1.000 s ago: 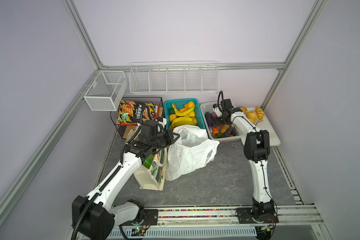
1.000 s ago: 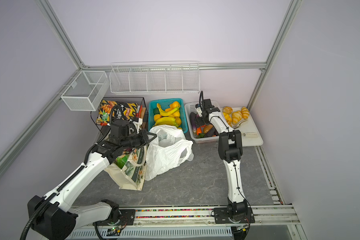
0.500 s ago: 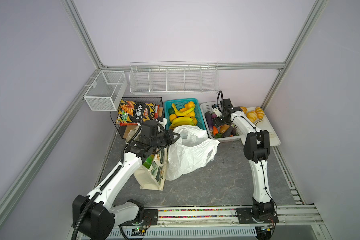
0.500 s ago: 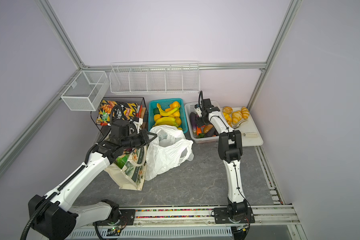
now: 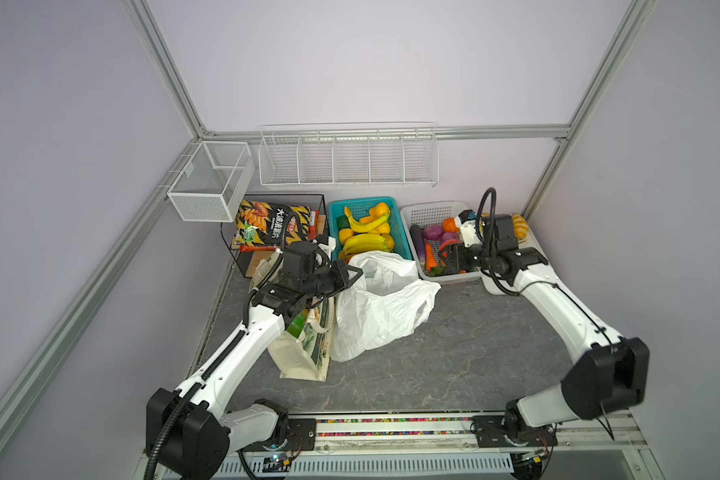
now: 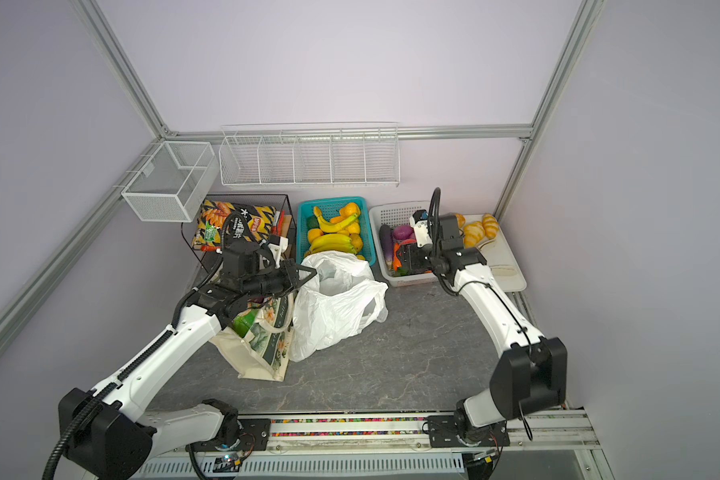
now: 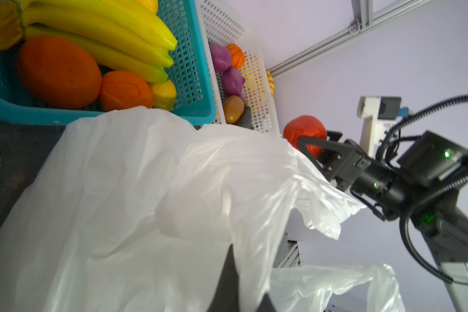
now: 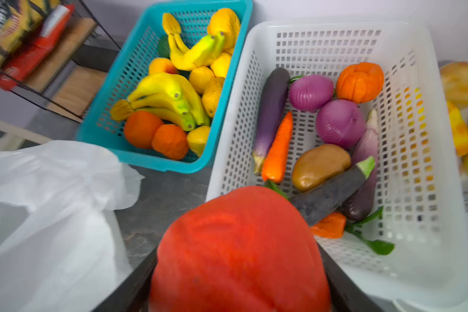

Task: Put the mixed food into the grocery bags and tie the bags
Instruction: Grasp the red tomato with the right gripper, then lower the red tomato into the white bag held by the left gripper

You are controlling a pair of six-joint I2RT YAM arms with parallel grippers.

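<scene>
My left gripper (image 5: 352, 274) is shut on the rim of the crinkly white plastic bag (image 5: 379, 307), holding its mouth up beside the cream canvas tote (image 5: 304, 353). A green chip packet (image 5: 297, 326) pokes out of the tote. My right gripper (image 5: 447, 255) is shut on a red tomato (image 8: 238, 248), held over the near left corner of the white basket (image 5: 429, 212), a short way from the bag's mouth. In the left wrist view the tomato (image 7: 304, 129) hangs just past the bag's raised edge (image 7: 254, 162). Two purple onions (image 8: 339, 123) lie in the basket.
A teal basket (image 5: 337, 205) of bananas and oranges stands just behind the bag. A black wire crate (image 5: 321, 199) at the back left holds a black-and-yellow chip bag (image 5: 271, 224). Croissants (image 6: 479, 232) sit on a white tray at the far right. Wire racks (image 5: 346, 158) hang on the back wall.
My right gripper has closed on the red tomato and drawn back from deeper in the white basket toward its near left corner. The left arm and the bag have not moved.
</scene>
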